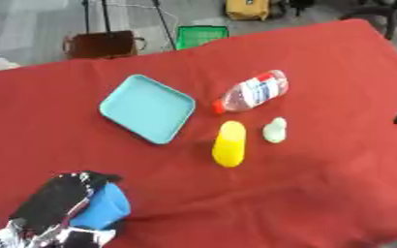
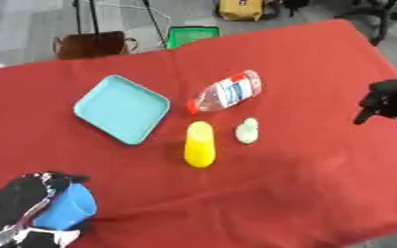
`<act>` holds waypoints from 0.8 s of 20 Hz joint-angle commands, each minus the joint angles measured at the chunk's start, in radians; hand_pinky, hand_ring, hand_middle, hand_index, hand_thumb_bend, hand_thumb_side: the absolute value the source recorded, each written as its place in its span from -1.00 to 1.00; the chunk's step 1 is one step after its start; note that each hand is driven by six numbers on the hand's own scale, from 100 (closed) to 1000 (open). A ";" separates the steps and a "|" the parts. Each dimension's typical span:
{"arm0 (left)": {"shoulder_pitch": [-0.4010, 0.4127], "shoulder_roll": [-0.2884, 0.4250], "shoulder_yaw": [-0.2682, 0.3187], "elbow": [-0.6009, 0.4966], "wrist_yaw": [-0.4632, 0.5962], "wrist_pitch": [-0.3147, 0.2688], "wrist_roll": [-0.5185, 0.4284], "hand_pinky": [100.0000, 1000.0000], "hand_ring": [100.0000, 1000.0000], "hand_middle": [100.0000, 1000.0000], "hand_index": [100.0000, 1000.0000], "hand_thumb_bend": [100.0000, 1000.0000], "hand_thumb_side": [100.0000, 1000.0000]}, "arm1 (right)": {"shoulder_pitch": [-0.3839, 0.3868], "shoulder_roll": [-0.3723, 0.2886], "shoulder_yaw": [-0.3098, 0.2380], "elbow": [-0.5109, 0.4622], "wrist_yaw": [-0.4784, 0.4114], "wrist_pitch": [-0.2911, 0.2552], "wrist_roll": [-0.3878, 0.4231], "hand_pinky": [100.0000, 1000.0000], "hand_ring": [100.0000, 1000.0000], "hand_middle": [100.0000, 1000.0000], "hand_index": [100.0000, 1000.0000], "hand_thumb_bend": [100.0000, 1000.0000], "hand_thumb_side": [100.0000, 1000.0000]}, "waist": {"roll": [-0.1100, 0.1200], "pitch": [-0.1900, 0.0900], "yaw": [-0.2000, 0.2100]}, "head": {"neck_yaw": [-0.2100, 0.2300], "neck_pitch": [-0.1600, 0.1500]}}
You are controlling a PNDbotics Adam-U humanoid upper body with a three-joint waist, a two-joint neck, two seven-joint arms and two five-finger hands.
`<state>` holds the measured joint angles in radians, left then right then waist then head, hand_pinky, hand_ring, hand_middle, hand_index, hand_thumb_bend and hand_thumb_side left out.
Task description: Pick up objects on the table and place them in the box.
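Note:
A teal shallow tray (image 1: 147, 107) lies left of the middle of the red tablecloth (image 1: 320, 193). To its right a clear bottle (image 1: 252, 91) with a red cap lies on its side. Below the bottle are a yellow cylinder (image 1: 229, 143) and a small pale green object (image 1: 275, 130). My left hand (image 1: 56, 203) is at the lower left corner, curled round a blue rounded object (image 1: 106, 207). My right hand (image 2: 387, 100) hangs over the table's right edge, well away from the objects.
Beyond the far table edge, on the grey floor, are a green crate (image 1: 200, 35), a brown bag (image 1: 102, 44), a yellow item (image 1: 249, 8) and thin black stand legs (image 1: 161, 22). A chair base (image 1: 388, 14) shows at the top right.

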<state>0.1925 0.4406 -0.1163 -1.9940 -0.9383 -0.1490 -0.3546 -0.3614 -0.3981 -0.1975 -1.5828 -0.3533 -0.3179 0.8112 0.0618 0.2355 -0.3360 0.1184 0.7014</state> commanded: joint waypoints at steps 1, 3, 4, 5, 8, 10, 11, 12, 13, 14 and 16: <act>0.021 0.057 0.023 -0.006 0.071 -0.024 -0.035 -0.24 -0.77 -0.46 0.65 -0.68 -0.32 | -0.011 -0.019 -0.010 -0.007 0.003 -0.095 0.096 0.06 0.05 0.17 0.58 -1.00 0.24 | -0.002 -0.015 0.000 | -0.004 -0.001; 0.029 0.083 0.037 -0.006 0.115 -0.045 -0.025 -0.26 -0.78 -0.46 0.64 -0.74 -0.31 | -0.009 -0.021 -0.011 -0.006 0.005 -0.094 0.096 0.06 0.05 0.17 0.58 -1.00 0.25 | 0.001 -0.016 0.000 | -0.008 0.002; 0.029 0.095 0.045 -0.006 0.141 -0.057 -0.018 -0.28 -0.79 -0.47 0.64 -0.79 -0.29 | -0.008 -0.021 -0.011 -0.005 0.006 -0.094 0.096 0.06 0.05 0.17 0.58 -1.00 0.24 | 0.001 -0.016 0.002 | -0.010 0.003; 0.028 0.105 0.052 -0.006 0.166 -0.067 -0.015 -0.30 -0.80 -0.47 0.64 -0.82 -0.30 | -0.008 -0.022 -0.011 -0.005 0.007 -0.095 0.096 0.06 0.05 0.17 0.58 -1.00 0.24 | 0.001 -0.016 0.003 | -0.011 0.003; 0.008 0.156 0.090 -0.006 0.260 -0.109 0.010 -0.33 -0.82 -0.48 0.64 -0.87 -0.35 | -0.006 -0.024 -0.012 -0.004 0.006 -0.096 0.096 0.06 0.05 0.17 0.58 -1.00 0.24 | 0.001 -0.019 0.008 | -0.016 0.005; -0.005 0.186 0.113 -0.006 0.311 -0.128 0.020 -0.34 -0.83 -0.48 0.64 -0.89 -0.36 | -0.005 -0.026 -0.013 -0.003 0.006 -0.097 0.096 0.06 0.05 0.17 0.58 -1.00 0.24 | 0.001 -0.020 0.009 | -0.018 0.006; -0.011 0.197 0.123 -0.006 0.332 -0.133 0.023 -0.34 -0.84 -0.48 0.64 -0.88 -0.40 | -0.004 -0.026 -0.014 -0.002 0.006 -0.097 0.096 0.06 0.05 0.17 0.58 -1.00 0.24 | 0.001 -0.021 0.010 | -0.018 0.006; -0.034 0.222 0.137 -0.006 0.360 -0.131 0.033 -0.35 -0.84 -0.47 0.64 -0.90 -0.42 | -0.004 -0.026 -0.012 -0.002 0.006 -0.097 0.096 0.06 0.05 0.17 0.58 -1.00 0.24 | 0.001 -0.023 0.010 | -0.020 0.007; -0.051 0.242 0.148 -0.006 0.387 -0.125 0.041 -0.35 -0.84 -0.47 0.64 -0.89 -0.44 | -0.004 -0.026 -0.011 -0.002 0.006 -0.097 0.096 0.06 0.05 0.17 0.58 -1.00 0.24 | 0.001 -0.024 0.010 | -0.021 0.007; -0.071 0.258 0.158 -0.006 0.410 -0.114 0.048 -0.35 -0.83 -0.46 0.64 -0.89 -0.45 | -0.004 -0.025 -0.010 -0.002 0.007 -0.097 0.096 0.06 0.05 0.17 0.58 -1.00 0.24 | 0.001 -0.025 0.009 | -0.022 0.008; -0.109 0.279 0.168 -0.006 0.450 -0.081 0.056 -0.37 -0.83 -0.46 0.64 -0.86 -0.39 | -0.004 -0.025 -0.008 -0.002 0.007 -0.097 0.096 0.06 0.05 0.17 0.58 -1.00 0.24 | 0.000 -0.026 0.004 | -0.026 0.006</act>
<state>0.0943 0.6725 0.0279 -1.9870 -0.5188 -0.2437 -0.3072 -0.3592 -0.3982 -0.2000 -1.5764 -0.3495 -0.3179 0.8113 0.0661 0.2280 -0.3320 0.0968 0.7027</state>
